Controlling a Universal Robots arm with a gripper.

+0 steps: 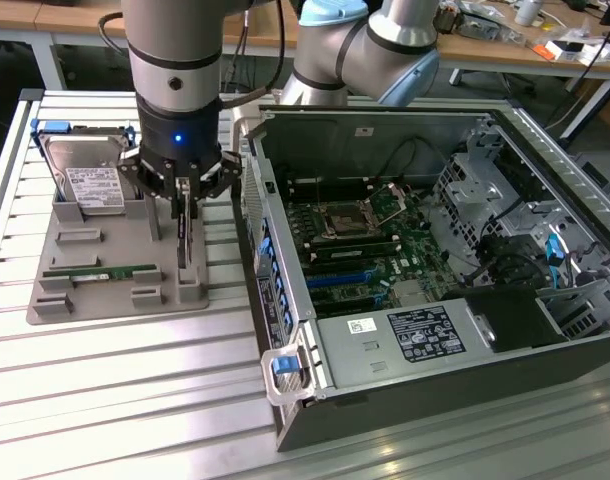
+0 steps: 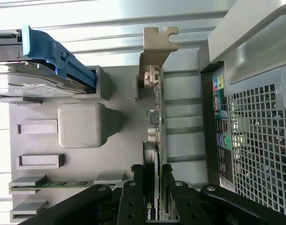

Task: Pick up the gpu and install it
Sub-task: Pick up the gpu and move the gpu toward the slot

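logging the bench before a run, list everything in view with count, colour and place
slatted metal table: one, silver, under everything
moulded plastic holder tray: one, grey, on the table, exterior view's left
thin flat gpu card with shiny metal bracket: one, dark, upright on edge in the tray
boxy metal hard drive with white label: one, silver, in a blue carrier, back of the tray
narrow memory stick: one, green, on its long edge at the tray's front
open desktop computer case: one, dark, exterior view's right
robot arm: one, grey, above the tray
end effector: one, black, closed on the card
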